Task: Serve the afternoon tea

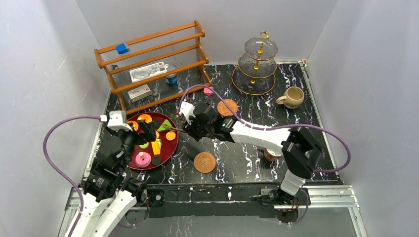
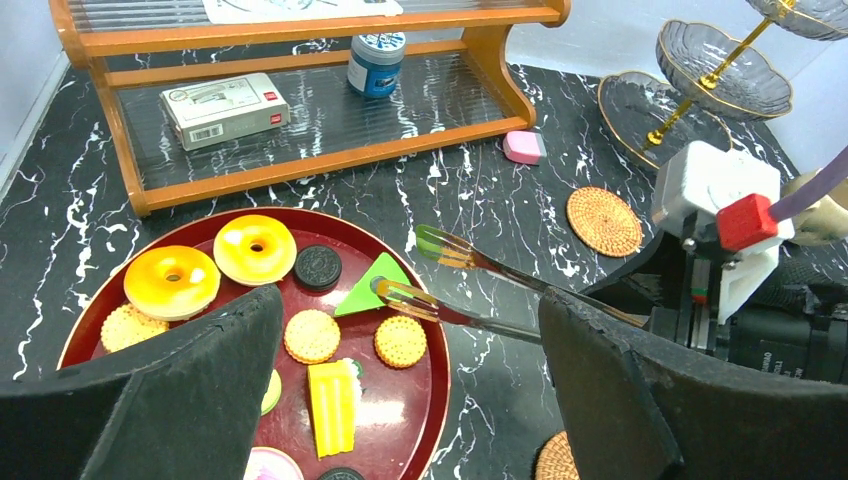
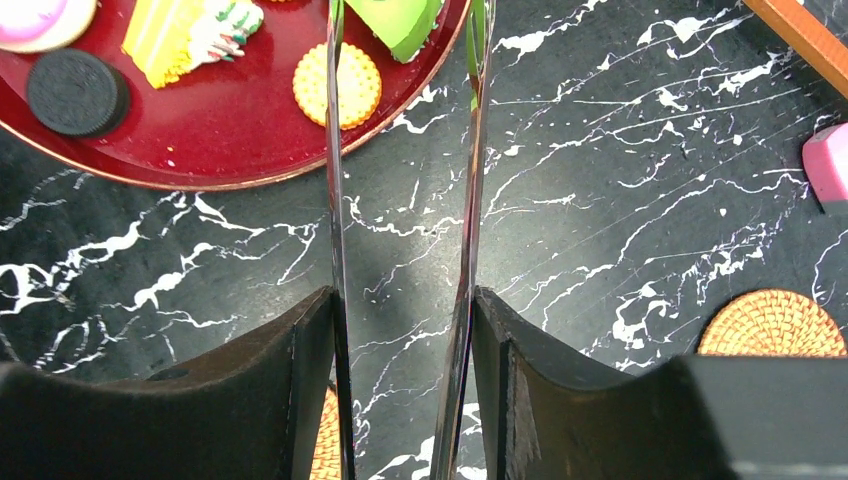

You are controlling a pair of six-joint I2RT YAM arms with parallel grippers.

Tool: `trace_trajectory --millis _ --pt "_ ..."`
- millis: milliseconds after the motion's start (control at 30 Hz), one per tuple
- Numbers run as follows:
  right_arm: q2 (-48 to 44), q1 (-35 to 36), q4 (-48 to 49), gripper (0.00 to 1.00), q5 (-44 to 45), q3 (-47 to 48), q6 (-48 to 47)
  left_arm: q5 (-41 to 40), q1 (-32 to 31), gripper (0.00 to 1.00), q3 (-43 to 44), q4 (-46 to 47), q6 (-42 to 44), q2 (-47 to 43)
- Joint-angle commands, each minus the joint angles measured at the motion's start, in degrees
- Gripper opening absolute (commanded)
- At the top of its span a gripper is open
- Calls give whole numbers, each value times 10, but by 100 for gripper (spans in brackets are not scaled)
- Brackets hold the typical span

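Closest to me a woven coaster (image 1: 204, 162) lies on the counter (image 1: 237, 163). A brownish cup (image 1: 271, 155) just peeps out from under the right forearm (most of it is hidden, so I cannot say how it stands).

The left pincer (image 2: 410, 305) hangs over the red tray (image 3: 220, 130), fingers spread wide and nothing in them. The right pincer (image 3: 400, 310) is closed around the handles of metal tongs (image 3: 335, 200), squeezing them only partway, so the two blades run out apart. One tip is still outside the rim, over the counter; the other reaches the tray's far right part, at the green wedge (image 2: 365, 297). Whether that one touches it I cannot tell, and the right wrist view cuts the wedge off at its top edge.

To my mind the pinch should come slowly and squarely on the wedge's sloping sides, low down and clear of the cookie (image 2: 401, 341) just beside it. Then a straight lift before any swing.

Farther back wait the mug (image 1: 293, 97) and the tiered stand (image 1: 247, 88), presumably where the pastry goes.
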Motion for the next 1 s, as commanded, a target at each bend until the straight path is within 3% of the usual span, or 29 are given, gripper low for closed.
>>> trace_trajectory --millis 0,500,767,967 --pt "8 4 34 59 0 33 -54 -20 -2 96 -1 9 1 -6" --pt "56 23 31 58 14 59 -77 -22 -2 95 0 5 0 -9" --pt "66 32 36 49 38 69 -79 -28 -2 95 -2 7 0 -19" --pt "56 39 32 48 55 67 -75 -25 -2 95 -3 8 3 -15"
